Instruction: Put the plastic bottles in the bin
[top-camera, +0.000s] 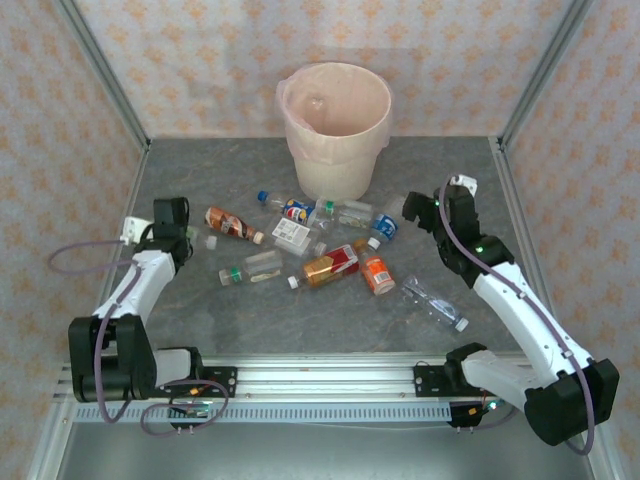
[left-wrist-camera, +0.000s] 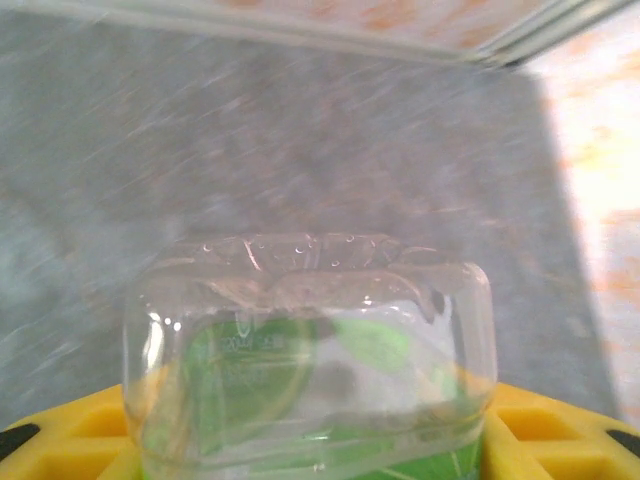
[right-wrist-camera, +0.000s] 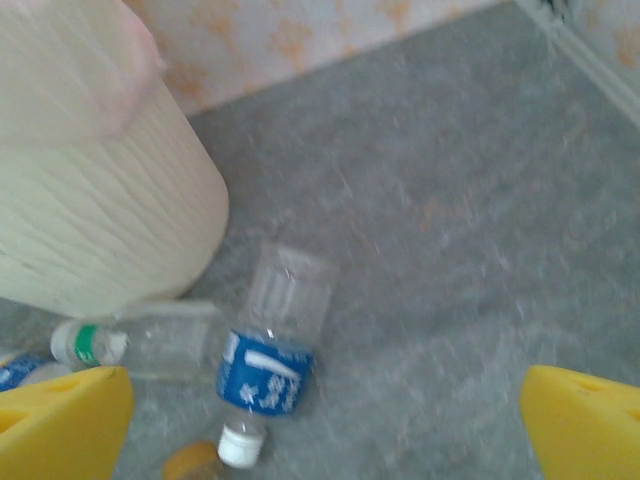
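The left gripper clamps its yellow fingers on a clear green-labelled bottle near the left side of the grey table. The right gripper, fingers spread wide and empty, hovers over a blue-labelled bottle lying beside a green-banded bottle near the foot of the bin. Scattered bottles litter the table between the left gripper and the bin.

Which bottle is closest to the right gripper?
The clear bottle with the blue label and white cap, on its side just ahead of the right gripper; the green-capped one lies further left.
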